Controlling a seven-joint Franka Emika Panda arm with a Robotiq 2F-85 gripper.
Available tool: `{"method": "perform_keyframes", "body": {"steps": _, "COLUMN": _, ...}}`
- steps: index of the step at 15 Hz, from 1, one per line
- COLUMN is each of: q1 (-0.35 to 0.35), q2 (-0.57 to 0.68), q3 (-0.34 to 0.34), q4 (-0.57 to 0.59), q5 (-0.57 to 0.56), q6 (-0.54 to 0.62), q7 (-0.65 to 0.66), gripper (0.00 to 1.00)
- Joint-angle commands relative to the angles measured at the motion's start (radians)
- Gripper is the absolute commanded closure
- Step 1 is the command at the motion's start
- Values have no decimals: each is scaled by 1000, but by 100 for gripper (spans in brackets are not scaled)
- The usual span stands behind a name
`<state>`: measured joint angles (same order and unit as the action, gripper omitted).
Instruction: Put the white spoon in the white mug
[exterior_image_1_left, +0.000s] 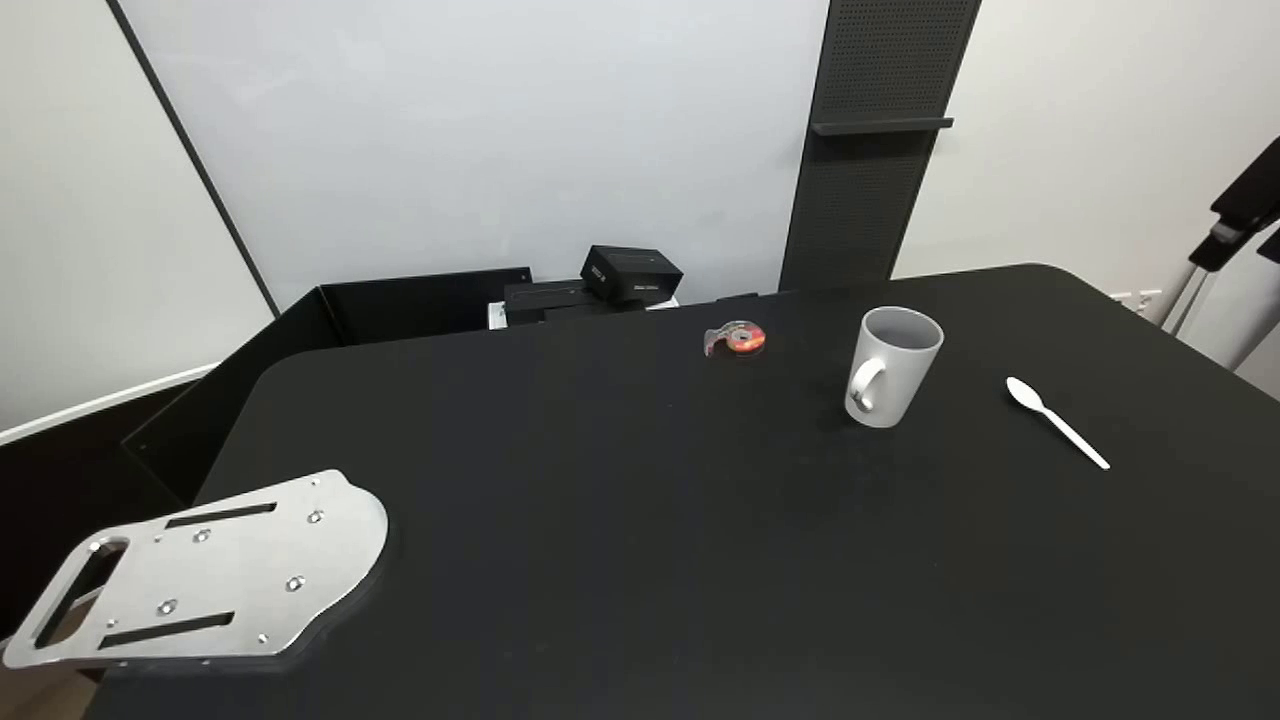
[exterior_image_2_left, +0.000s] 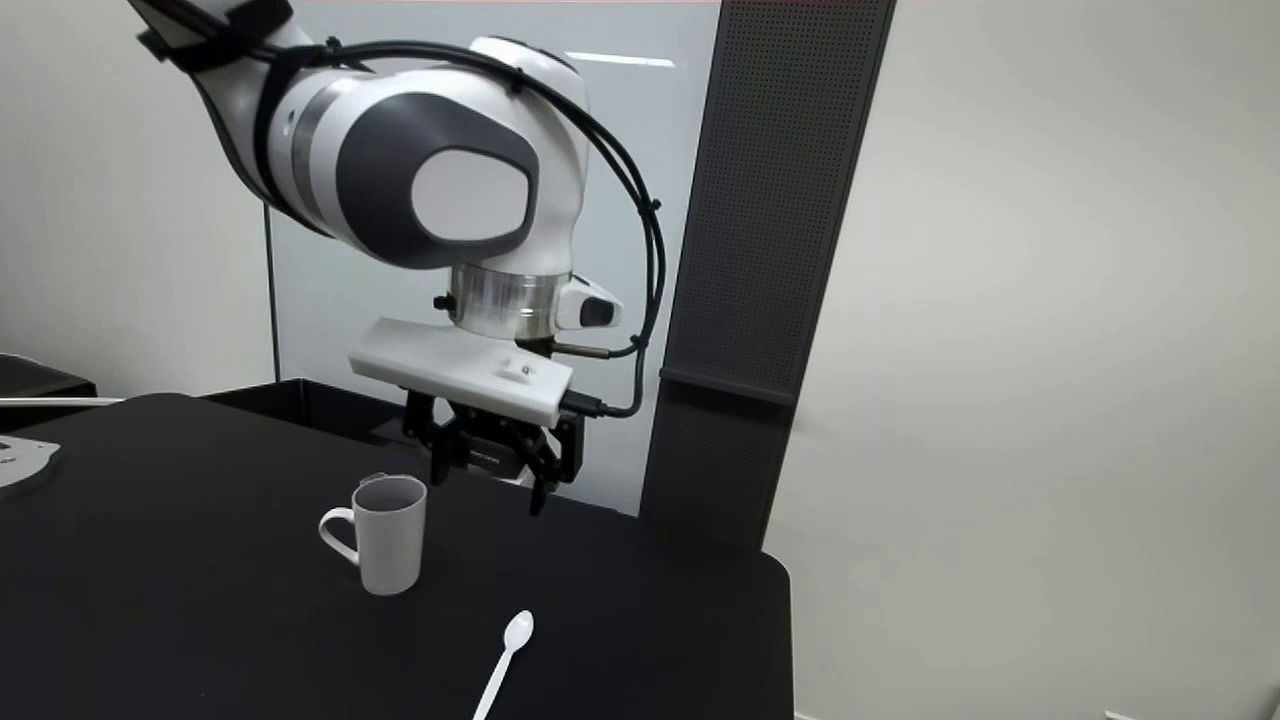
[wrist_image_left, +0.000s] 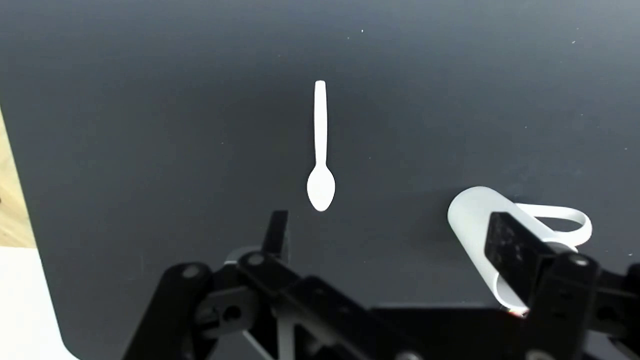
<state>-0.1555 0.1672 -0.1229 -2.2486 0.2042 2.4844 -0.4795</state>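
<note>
Wrist view: looks down past widely parted jaws above a black desk (wrist_image_left: 150, 150). Shows a white spoon (wrist_image_left: 320, 145) lying flat, below and ahead of the gap between the jaws; shows an upright white mug (wrist_image_left: 472, 227), partly hidden by one jaw.

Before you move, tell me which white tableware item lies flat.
The white spoon: its whole length lies along the black table, whereas the white mug stands upright.
</note>
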Motion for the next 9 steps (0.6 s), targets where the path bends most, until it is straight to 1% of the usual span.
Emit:
{"method": "perform_keyframes", "body": {"steps": 1, "q1": -33, "q2": 95, "q3": 38, "q4": 67, "q5": 43, "q6": 23, "q7": -66, "gripper": 0}}
{"method": "perform_keyframes", "body": {"steps": 4, "q1": -41, "q2": 150, "q3": 46, "q4": 103, "q5": 1, "q6": 39, "q7": -25, "gripper": 0}}
{"method": "perform_keyframes", "body": {"steps": 5, "q1": -27, "q2": 170, "q3": 27, "q4": 119, "q5": -51, "q6": 30, "q7": 43, "gripper": 0}}
{"method": "perform_keyframes", "body": {"steps": 6, "q1": -46, "q2": 124, "q3": 53, "q4": 65, "q5": -15, "q6": 40, "q7": -16, "gripper": 0}}
{"method": "perform_keyframes", "body": {"steps": 9, "q1": -52, "q2": 140, "q3": 60, "q4": 70, "q5": -23, "q6": 42, "q7": -13, "gripper": 0}}
